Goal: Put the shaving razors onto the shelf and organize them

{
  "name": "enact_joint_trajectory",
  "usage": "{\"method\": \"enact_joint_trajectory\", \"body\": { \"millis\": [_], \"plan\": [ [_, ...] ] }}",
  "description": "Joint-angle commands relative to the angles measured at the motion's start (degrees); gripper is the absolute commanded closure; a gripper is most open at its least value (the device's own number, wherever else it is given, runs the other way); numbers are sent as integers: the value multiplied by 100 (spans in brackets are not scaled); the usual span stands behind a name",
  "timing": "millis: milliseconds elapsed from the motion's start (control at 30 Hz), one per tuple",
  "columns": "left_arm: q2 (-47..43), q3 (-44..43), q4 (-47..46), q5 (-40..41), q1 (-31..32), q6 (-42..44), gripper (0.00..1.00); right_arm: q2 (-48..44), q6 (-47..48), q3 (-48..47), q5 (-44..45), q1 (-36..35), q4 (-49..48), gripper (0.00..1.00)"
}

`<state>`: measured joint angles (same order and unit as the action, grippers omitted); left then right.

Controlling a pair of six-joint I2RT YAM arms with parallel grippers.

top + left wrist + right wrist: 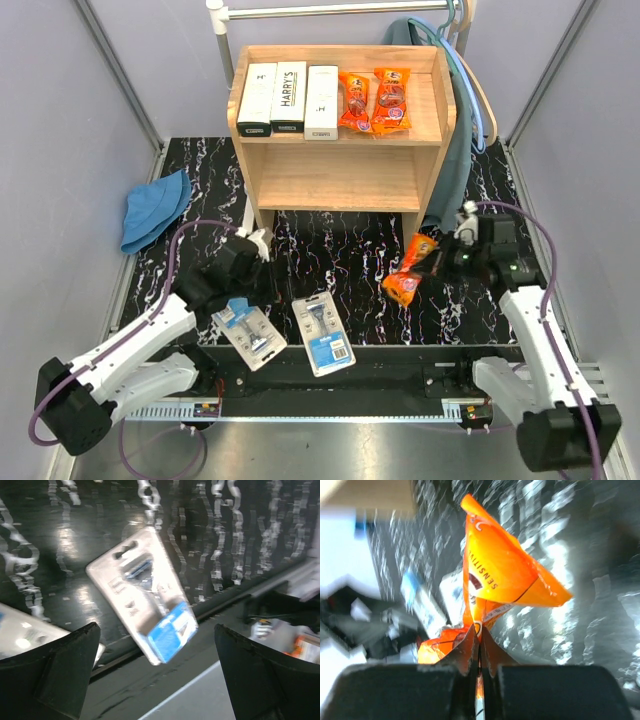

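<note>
A black marble-patterned table carries a light wooden two-tier shelf standing at its far edge, with a metal clothes rail behind the shelf and a grey-blue garment hanging down the shelf's right side. Two robot arms reach in from the side of the table opposite the shelf. A blue cloth hat lies on the table to the left of the shelf.

On the shelf's upper tier, three long white boxes stand side by side on the left, and two orange pouches lie just beside them on the right. The lower tier holds no packs.

In front of the shelf's right leg, the right gripper is pinched tight on a third orange pouch, its fingers pressed together on the pouch's crumpled edge. The overhead view does not show whether the pouch clears the table.

Farther in front of the shelf, two blue-backed blister cards lie flat, near each other. The left gripper sits over the right card's shelf-side end, fingers spread wide and holding nothing; its blurred wrist view shows one card lying between them.
</note>
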<state>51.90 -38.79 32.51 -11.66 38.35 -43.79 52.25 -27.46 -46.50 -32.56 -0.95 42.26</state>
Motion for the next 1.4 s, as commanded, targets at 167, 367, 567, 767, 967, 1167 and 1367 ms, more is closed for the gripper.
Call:
{"method": "enact_joint_trajectory", "body": {
  "millis": [167,367,567,767,967,1167,1367],
  "plan": [
    [162,-103,-1703,-1180,252,-832,1,-180,-1304,52,276,-2459,-630,97],
    [461,29,-2450,-1295,691,-1131,1,-110,-1990,273,618,-3718,-1756,97],
    [672,64,-3005,-1286,990,-1386,1,864,-1886,-165,1023,-4949,-2108,97],
    [620,169,-3084,-1128,1034,-1518,10,1138,-1833,-500,1041,-5161,-2239,96],
    [558,354,-3225,-1066,1043,-1641,39,1007,-1982,-351,804,-5231,-2678,96],
    [470,424,-3313,-988,1034,-1677,95,866,-2044,-114,637,-5249,-2872,89],
    [391,424,-3102,-847,1034,-1677,100,629,-2044,9,821,-5249,-2899,58]
  ]
}}
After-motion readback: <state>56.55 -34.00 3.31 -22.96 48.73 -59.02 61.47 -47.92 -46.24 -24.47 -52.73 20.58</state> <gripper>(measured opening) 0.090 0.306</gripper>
